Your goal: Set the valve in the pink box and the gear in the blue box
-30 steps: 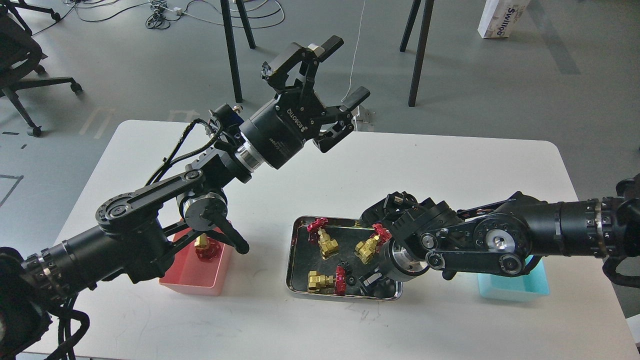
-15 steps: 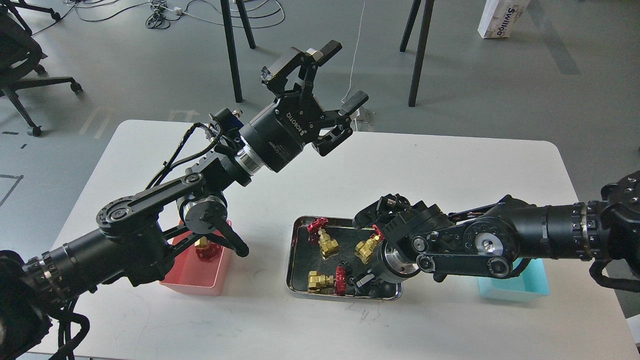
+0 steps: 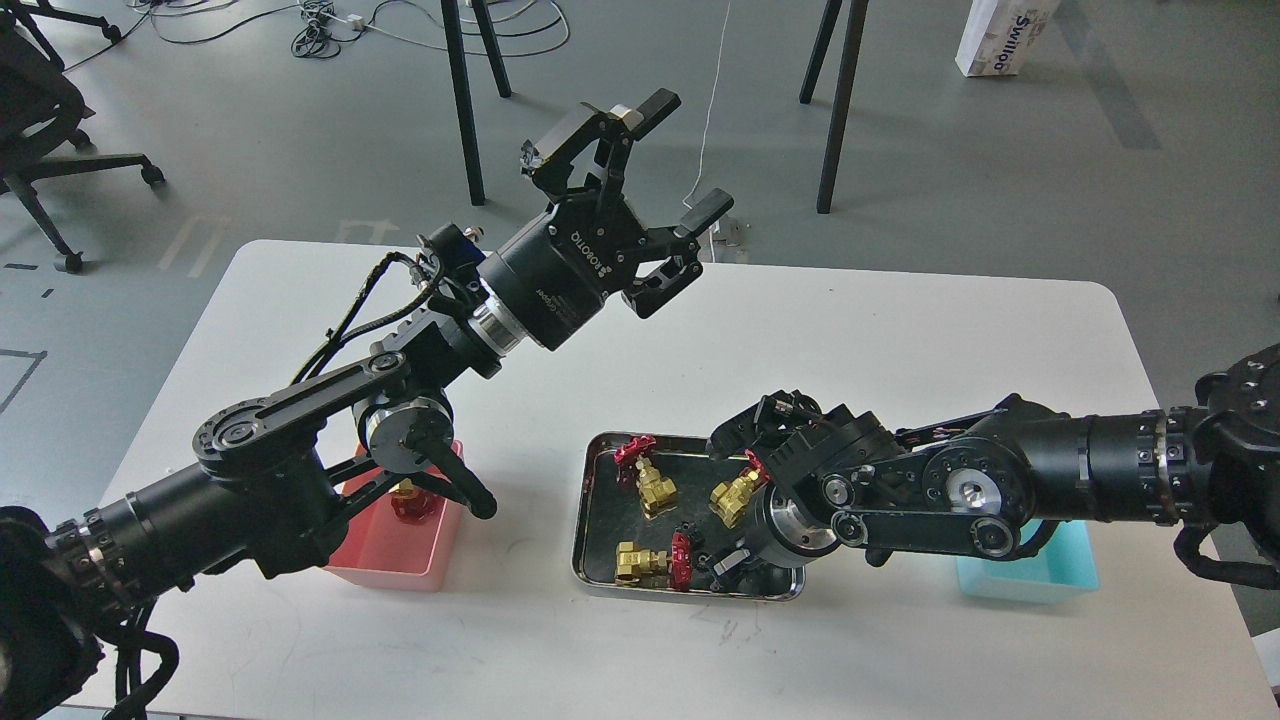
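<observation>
My left gripper [image 3: 683, 155] is open and empty, raised high above the table's far edge. The pink box [image 3: 392, 552] sits under my left arm with one valve [image 3: 408, 500] in it. The steel tray [image 3: 592, 540] holds three more valves [image 3: 650, 480], [image 3: 738, 492], [image 3: 650, 560] and small black gears [image 3: 688, 532]. My right gripper [image 3: 730, 568] reaches down into the tray's near right corner; its fingers are dark and mostly hidden, so their state is unclear. The blue box [image 3: 1030, 578] lies behind my right arm, partly hidden.
The white table [image 3: 900, 340] has bare room at the back and right. Beyond its far edge are black chair and table legs [image 3: 462, 100], cables, and a white carton [image 3: 1000, 35] on the floor. An office chair [image 3: 50, 120] stands at far left.
My right arm has hardly moved, keeping its gripper in the tray's near right corner. My left arm has hardly moved; its gripper stays open.
</observation>
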Available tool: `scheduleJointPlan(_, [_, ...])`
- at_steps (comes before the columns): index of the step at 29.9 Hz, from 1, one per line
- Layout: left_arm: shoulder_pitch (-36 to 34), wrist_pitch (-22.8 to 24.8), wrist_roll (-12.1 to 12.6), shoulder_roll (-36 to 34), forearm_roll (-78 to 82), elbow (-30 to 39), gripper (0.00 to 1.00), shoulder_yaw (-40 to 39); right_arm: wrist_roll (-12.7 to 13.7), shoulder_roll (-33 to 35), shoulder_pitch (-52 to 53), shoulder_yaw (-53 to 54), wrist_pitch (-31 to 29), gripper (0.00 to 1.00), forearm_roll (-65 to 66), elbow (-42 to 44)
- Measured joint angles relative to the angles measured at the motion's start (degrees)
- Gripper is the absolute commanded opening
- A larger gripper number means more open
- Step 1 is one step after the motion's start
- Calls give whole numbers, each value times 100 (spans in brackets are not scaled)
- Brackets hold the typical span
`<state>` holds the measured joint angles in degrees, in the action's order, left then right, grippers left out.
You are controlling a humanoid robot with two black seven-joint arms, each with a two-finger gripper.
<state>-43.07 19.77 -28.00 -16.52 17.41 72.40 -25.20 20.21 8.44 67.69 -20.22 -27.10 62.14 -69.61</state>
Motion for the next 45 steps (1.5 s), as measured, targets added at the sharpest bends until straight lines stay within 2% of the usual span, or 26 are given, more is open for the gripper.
scheduleJointPlan(16, [0, 0, 0, 8, -4, -27, 92, -36, 18, 0, 25, 0, -22, 16, 0, 0])
scheduleJointPlan(20, [0, 0, 0, 9, -5, -27, 92, -36, 22, 1, 76, 0, -35, 12, -8, -12])
scheduleJointPlan(27, [1, 9, 0, 13, -9, -25, 92, -29, 27, 167, 284, 79, -42, 11, -115, -74])
scheduleJointPlan(32, [20, 10, 0, 19, -5, -26, 92, -29, 31, 789, 694, 328, -42, 10, -448, -335])
scheduleJointPlan(35, [26, 10, 0, 18, -2, -32, 92, -28, 33, 1449, 924, 525, -47, 10, -558, -639])
scheduleJointPlan(45, [27, 10, -1, 169, 0, -51, 92, -54, 164, 4389, 917, 797, -51, 9, -589, -1413])
